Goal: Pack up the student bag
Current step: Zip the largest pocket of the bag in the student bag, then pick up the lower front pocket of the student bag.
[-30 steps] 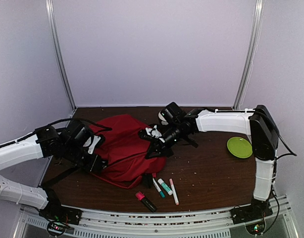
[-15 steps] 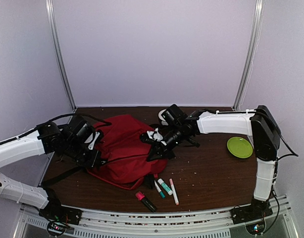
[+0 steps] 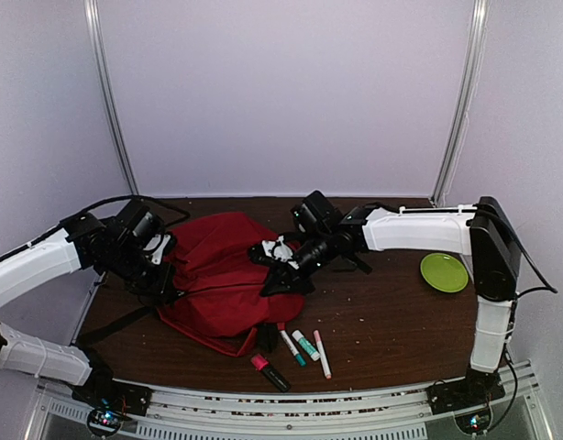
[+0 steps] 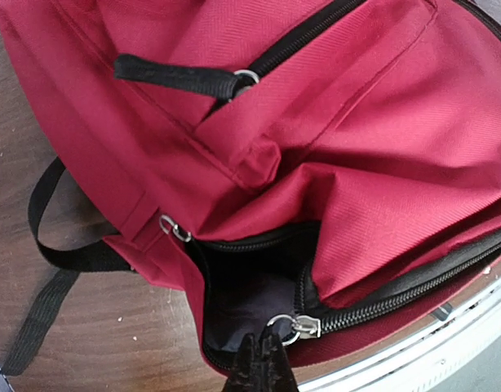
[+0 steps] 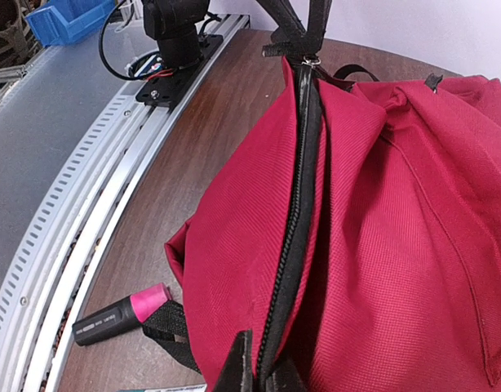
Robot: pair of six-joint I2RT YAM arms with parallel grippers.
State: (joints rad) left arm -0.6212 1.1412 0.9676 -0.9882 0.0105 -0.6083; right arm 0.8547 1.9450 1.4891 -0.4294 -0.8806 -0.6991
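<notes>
While the student bag (image 3: 222,275) lies slumped on the table, a bit left of centre, both arms look busy getting its main compartment open, so the actual packing doesn't seem to have started. The left gripper (image 4: 263,366) is pinched tight, tips right on the ring of the zipper pull (image 4: 293,325), at the end of a short gap showing dark lining. The right gripper (image 5: 259,371) is clamped on the bag's black zipper edge, pulling the fabric taut. A pink highlighter (image 3: 270,371) and a few markers (image 3: 304,346) sit on the table just in front of the bag. The next move probably calls for both grippers to let go, with the left one closing again soon after.
</notes>
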